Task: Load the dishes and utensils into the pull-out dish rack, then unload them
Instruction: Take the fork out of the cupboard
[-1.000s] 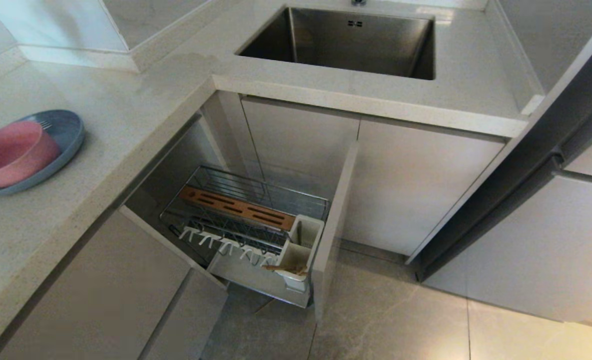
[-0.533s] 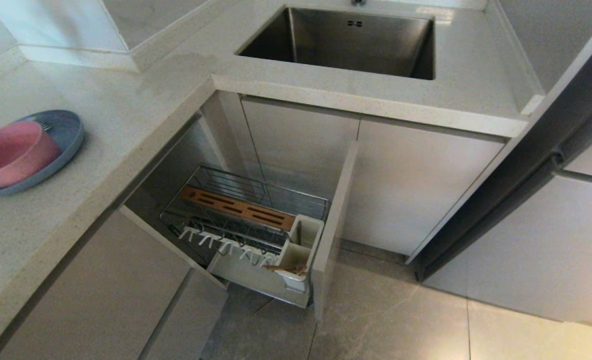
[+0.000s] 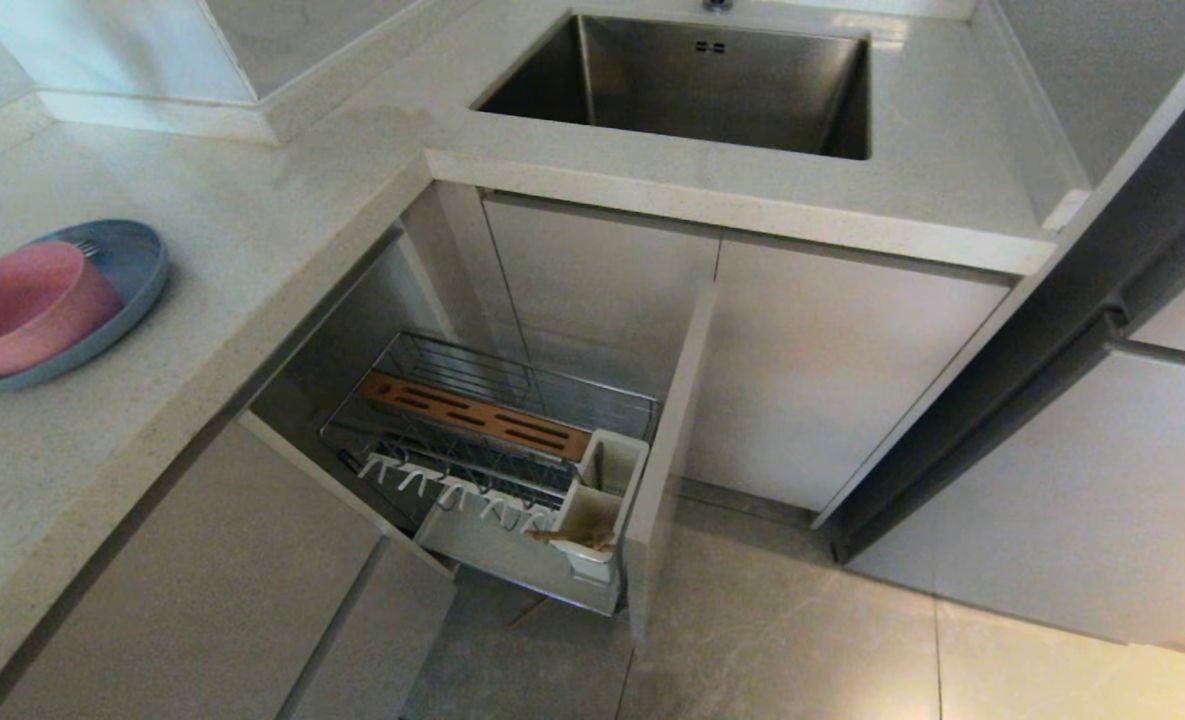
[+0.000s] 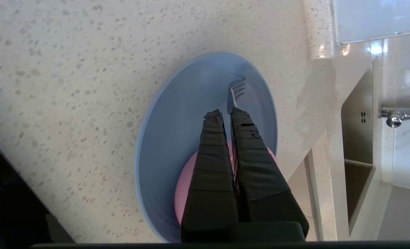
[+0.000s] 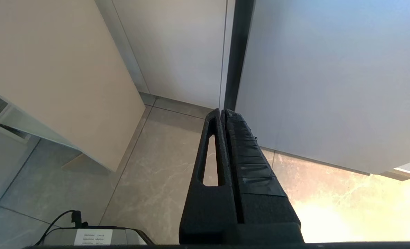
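The left claw (image 4: 224, 112) hangs above the blue plate (image 4: 177, 114) on the worktop (image 4: 70, 69), its two black fingers pressed together. The slim stem of a fork (image 4: 236, 93) appears to be pinched between them, though the contact itself is hidden. The tines stick out just past the fingertips and sit low over the plate's far side. The fork's long axis runs in line with the fingers, pointing away from the wrist. The pink bowl (image 4: 187, 180) sits on the near part of the same plate, right under the claw's body.

In the head view the plate (image 3: 127, 270) and bowl (image 3: 27, 305) lie at the far left of the worktop, and the pulled-out dish rack (image 3: 492, 440) stands low and to the right, well apart from them and below the worktop's edge. Its white cup (image 3: 602, 490) already has the chopsticks (image 3: 572, 537) leaning in it. The carry would therefore go rightward and down, and the fork would most likely need tipping upright to drop into that cup (my judgement).

The left arm is much the nearer. The right claw (image 5: 224, 112) is closed on nothing and parked over the floor beside a cabinet.

Against the earlier head views, little differs. The fork's tines show slightly higher and clearer above the bowl's rim.
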Available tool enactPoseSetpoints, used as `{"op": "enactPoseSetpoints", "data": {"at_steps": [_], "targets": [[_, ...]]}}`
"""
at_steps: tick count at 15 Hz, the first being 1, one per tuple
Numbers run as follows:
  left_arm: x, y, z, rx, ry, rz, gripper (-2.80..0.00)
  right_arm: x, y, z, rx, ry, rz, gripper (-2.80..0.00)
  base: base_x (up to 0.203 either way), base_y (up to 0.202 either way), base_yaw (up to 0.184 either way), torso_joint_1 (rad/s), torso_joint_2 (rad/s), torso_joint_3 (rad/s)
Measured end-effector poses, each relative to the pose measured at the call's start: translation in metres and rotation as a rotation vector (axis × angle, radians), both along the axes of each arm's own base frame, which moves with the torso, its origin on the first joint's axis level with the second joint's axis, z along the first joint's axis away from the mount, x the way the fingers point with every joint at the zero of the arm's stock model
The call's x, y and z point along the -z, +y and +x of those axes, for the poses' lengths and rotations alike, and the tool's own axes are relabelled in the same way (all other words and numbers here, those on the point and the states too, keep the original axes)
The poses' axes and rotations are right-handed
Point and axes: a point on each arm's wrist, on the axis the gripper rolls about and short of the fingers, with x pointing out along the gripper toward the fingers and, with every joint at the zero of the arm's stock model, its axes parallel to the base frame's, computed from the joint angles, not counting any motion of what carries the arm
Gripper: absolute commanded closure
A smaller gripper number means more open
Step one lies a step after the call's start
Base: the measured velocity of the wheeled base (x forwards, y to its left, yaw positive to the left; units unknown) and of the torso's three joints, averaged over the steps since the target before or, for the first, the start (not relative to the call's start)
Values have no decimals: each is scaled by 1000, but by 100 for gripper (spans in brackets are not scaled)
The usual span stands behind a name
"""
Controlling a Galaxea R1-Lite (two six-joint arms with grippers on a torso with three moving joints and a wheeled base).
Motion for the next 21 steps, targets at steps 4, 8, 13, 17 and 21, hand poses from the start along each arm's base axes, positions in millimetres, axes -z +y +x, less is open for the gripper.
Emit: {"op": "enactPoseSetpoints", "data": {"at_steps": [4, 8, 13, 17, 21], "targets": [[0, 2, 0, 67, -29, -16, 0, 0, 0, 0, 0, 0, 0, 0, 0, 0, 0, 0, 0, 0], [0, 3, 0, 147, -60, -27, 0, 0, 0, 0, 0, 0, 0, 0, 0, 0, 0, 0, 0, 0], [3, 9, 1, 152, -67, -12, 0, 0, 0, 0, 0, 0, 0, 0, 0, 0, 0, 0, 0, 0], [6, 16, 3, 143, -75, 7, 0, 0, 0, 0, 0, 0, 0, 0, 0, 0, 0, 0, 0, 0], [10, 22, 5, 148, -77, 37, 0, 0, 0, 0, 0, 0, 0, 0, 0, 0, 0, 0, 0, 0]]}}
